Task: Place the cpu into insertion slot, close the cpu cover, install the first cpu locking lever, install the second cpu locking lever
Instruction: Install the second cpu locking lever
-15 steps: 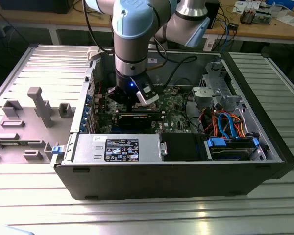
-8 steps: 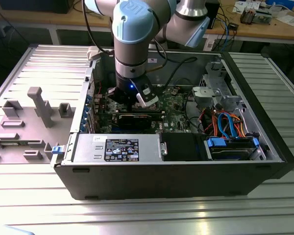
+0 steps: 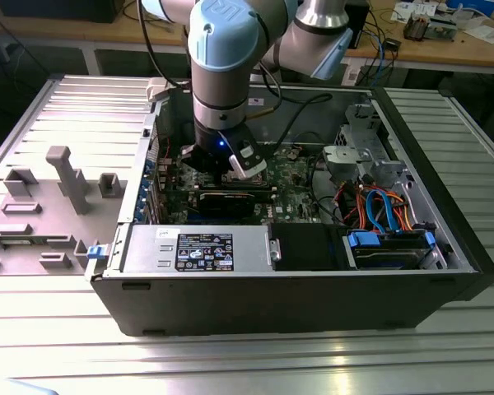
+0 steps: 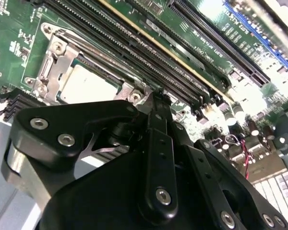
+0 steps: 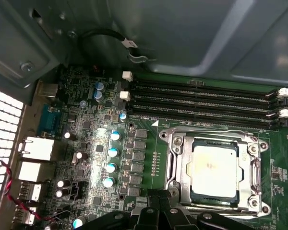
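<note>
First wrist view shows one cpu (image 5: pixel 214 170) — a flat square with a dull silver-grey top — seated in the insertion slot (image 5: pixel 182 170), with the cpu cover (image 5: pixel 254 165), a thin metal frame, closed around it. Four long black memory slots (image 5: pixel 201 98) run beside it. One black gripper (image 5: pixel 159 203) hangs near the socket's edge — whether its jaws are open, I cannot tell.

Exterior view: arm's wrist blocks the insertion slot area of the motherboard (image 3: pixel 296 177). Second wrist view: gripper (image 4: pixel 158 108) body covers the near part of the cpu (image 4: pixel 89 86); fingertip gap can't be made out. First wrist view: cpu cover (image 5: pixel 216 139) near edge is cut off behind the black linkage.
</note>
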Robot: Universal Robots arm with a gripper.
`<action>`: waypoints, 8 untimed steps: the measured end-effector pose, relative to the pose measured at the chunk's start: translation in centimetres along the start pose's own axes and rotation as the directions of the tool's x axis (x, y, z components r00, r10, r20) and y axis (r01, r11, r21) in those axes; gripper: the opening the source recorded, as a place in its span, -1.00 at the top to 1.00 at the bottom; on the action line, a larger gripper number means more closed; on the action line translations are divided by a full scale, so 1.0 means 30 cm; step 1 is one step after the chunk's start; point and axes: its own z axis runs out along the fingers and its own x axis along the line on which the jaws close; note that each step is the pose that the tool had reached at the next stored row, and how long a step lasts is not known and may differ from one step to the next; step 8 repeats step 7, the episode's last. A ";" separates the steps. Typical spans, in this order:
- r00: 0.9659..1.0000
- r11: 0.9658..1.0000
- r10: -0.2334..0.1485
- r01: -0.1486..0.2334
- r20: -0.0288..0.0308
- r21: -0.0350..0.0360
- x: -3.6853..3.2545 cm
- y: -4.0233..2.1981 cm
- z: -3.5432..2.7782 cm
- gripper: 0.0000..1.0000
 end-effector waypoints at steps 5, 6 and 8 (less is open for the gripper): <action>1.000 1.000 0.000 0.000 0.000 0.000 0.000 0.000 -0.001 0.79; 1.000 1.000 0.000 0.000 0.000 0.000 0.000 0.000 -0.001 0.79; 1.000 1.000 0.000 0.000 0.000 0.000 0.000 0.000 -0.001 0.79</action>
